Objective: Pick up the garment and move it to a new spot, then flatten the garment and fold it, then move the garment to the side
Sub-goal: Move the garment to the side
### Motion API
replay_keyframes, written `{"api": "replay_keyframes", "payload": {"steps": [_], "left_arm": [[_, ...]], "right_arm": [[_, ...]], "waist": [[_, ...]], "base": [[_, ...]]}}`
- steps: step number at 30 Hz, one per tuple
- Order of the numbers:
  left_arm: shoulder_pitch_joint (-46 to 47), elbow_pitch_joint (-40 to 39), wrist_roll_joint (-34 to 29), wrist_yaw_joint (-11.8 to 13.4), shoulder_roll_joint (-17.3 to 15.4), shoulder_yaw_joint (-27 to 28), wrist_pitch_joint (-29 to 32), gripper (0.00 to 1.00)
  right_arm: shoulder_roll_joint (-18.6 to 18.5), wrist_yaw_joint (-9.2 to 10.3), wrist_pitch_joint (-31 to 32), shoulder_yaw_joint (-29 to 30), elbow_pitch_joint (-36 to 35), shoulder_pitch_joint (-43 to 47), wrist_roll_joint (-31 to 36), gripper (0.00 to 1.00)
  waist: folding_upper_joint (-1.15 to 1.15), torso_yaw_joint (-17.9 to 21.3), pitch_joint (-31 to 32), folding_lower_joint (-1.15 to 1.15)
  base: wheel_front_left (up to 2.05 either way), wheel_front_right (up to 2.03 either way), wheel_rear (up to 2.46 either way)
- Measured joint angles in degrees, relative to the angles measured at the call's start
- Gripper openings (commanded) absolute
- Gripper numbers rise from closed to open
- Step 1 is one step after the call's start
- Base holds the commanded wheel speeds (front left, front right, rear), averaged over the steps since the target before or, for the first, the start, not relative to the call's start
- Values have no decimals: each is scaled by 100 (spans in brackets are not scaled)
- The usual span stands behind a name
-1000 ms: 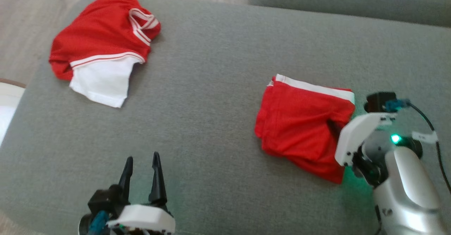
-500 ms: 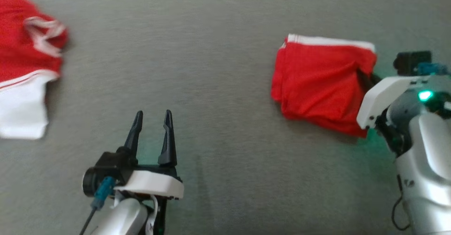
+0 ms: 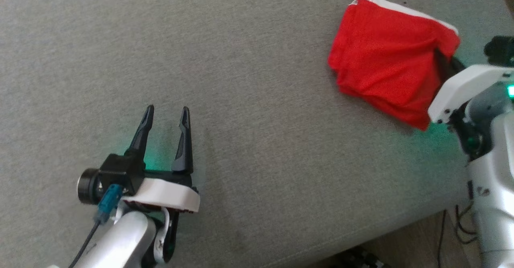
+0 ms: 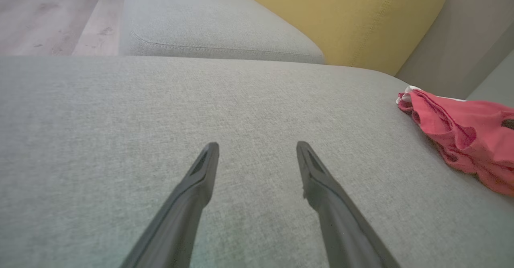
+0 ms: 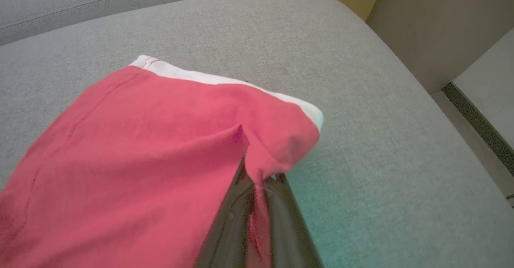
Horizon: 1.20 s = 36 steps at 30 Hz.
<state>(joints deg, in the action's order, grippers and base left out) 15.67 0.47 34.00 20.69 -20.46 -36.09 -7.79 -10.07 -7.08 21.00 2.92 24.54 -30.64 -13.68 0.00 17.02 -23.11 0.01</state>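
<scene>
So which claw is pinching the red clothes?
The right gripper: its fingers are shut on the folded red garment at its edge. The left gripper stands open above the grey cushion, holding nothing.

right pincer (image 5: 259,181) tips buried in garment (image 5: 140,151) fold, garment cut by bottom edge

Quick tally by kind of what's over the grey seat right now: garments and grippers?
red garments: 2
grippers: 2, the left gripper open, the right gripper shut on one red garment
Total: 4
</scene>
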Motion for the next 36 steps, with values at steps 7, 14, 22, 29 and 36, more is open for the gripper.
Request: {"api": "replay_keyframes", "payload": {"steps": [7, 14, 22, 29, 36], "left_arm": [[72, -219, -109, 110, -79, -44, 66, 100], [64, -291, -114, 203, -86, -62, 74, 100], [65, -307, -113, 205, -78, -78, 65, 100], [65, -270, -110, 208, -75, -73, 9, 100], [37, -153, -1, 198, -40, -62, -87, 100]], "right_arm": [[-514, 0, 30, 190, 318, -573, 192, 0], [-1249, 0, 189, 241, 850, -1211, 692, 0], [-1403, 0, 51, 397, 1120, -1623, 1178, 100], [-1249, 0, -342, 408, 1027, -1622, 1372, 100], [-994, 0, -549, -33, 517, -1506, 1049, 100]], "waist": [[0, -358, -92, -1], [0, -813, -259, -1], [0, -1092, -453, 0], [0, -1080, -323, -1], [0, -1093, 54, -1]], "base": [[0, 0, 0], [0, 0, 0], [0, 0, 0], [0, 0, 0], [0, 0, 0]]}}
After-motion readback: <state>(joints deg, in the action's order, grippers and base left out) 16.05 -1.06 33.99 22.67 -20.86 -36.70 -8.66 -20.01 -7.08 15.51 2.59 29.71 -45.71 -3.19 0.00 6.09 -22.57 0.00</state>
